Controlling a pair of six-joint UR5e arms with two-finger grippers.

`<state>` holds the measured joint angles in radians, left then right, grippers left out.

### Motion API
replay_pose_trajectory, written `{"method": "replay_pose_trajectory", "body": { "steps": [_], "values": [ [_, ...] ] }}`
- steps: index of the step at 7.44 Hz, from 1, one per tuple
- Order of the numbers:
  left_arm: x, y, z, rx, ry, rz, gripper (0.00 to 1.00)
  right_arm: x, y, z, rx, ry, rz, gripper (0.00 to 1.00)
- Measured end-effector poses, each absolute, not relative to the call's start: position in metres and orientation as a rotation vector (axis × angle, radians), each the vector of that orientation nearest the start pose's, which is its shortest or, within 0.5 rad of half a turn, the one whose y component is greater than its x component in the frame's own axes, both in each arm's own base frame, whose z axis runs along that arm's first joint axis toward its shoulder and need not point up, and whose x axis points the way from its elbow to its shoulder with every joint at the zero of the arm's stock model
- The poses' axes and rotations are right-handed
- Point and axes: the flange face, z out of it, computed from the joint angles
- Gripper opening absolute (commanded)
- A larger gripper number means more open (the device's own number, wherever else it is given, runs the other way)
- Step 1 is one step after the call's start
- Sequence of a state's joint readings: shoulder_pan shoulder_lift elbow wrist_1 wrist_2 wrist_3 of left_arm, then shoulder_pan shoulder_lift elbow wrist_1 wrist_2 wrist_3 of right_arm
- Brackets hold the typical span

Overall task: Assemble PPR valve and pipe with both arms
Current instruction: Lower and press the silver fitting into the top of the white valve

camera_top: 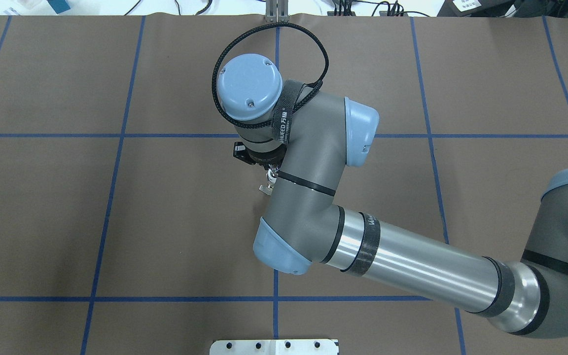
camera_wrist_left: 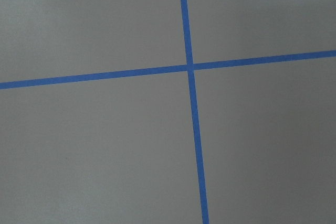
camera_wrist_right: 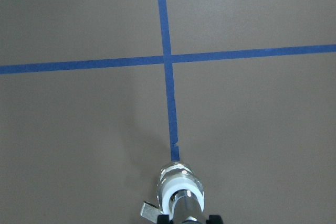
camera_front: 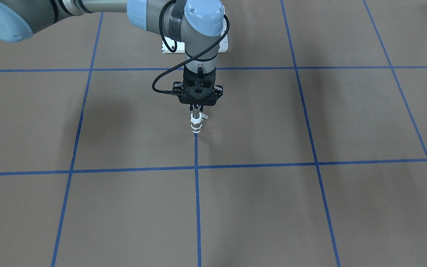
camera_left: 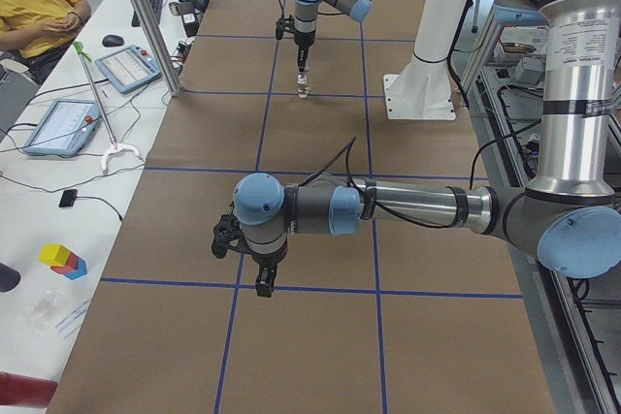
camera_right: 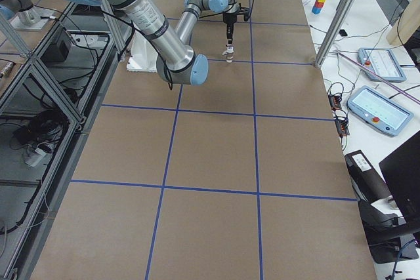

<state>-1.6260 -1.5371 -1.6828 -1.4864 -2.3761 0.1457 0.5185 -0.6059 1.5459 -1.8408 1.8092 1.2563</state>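
A: Jaws on right gripper (camera_front: 197,108): set close together, pinching a shiny silver-metal pipe stub (camera_wrist_right: 184,199) from above. Narrow gap only, filled by the stub.

B: Noted. Position of pipe stub against the valve?

A: Standing upright in the open round top of a white plastic ringed PPR valve (camera_front: 196,125), with a small grey side lever (camera_wrist_right: 148,211) sticking out sideways. Valve upright, seemingly resting on the brown bench (camera_front: 310,207) on a blue tape line (camera_wrist_right: 169,103). Contact with the bench not certain from these angles.

B: Left gripper?

A: Left gripper (camera_left: 264,283) caught only from the table-end view, hanging over the bench well apart from the valve. Jaws there impossible to read as open or closed. Just a tape cross (camera_wrist_left: 190,67) on the bench under its wrist camera.

B: Step in hand?

A: Judged as the joining step: seating pipe stub into PPR valve, one-armed at present. Depth of seating unreadable.

B: Next move?

A: Probably opening the right gripper to let go of the stub. Calls for keeping the stub plumb. Otherwise, risk of tipping the unheld valve.
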Motion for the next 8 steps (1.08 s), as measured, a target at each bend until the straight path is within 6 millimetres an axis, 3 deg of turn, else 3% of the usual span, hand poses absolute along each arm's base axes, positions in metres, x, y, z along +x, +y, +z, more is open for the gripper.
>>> {"method": "replay_pose_trajectory", "body": {
  "steps": [3,5,6,7,8],
  "values": [
    [-0.0877,-0.4724,0.6257,0.076,0.802,0.083,1.0,-0.5702,-0.4514,0.1035,0.06,-0.701,0.116,0.47],
    [-0.0877,-0.4724,0.6256,0.075,0.802,0.083,1.0,-0.5708,-0.4505,0.1049,0.06,-0.699,0.113,0.51],
    [-0.0877,-0.4724,0.6256,0.075,0.802,0.083,1.0,-0.571,-0.4502,0.1052,0.06,-0.699,0.113,0.64],
    [-0.0877,-0.4724,0.6256,0.075,0.802,0.083,1.0,-0.5711,-0.45,0.1053,0.06,-0.699,0.113,0.98],
    [-0.0877,-0.4724,0.6256,0.075,0.802,0.083,1.0,-0.571,-0.45,0.1059,0.06,-0.699,0.113,0.99]
  ]
}}
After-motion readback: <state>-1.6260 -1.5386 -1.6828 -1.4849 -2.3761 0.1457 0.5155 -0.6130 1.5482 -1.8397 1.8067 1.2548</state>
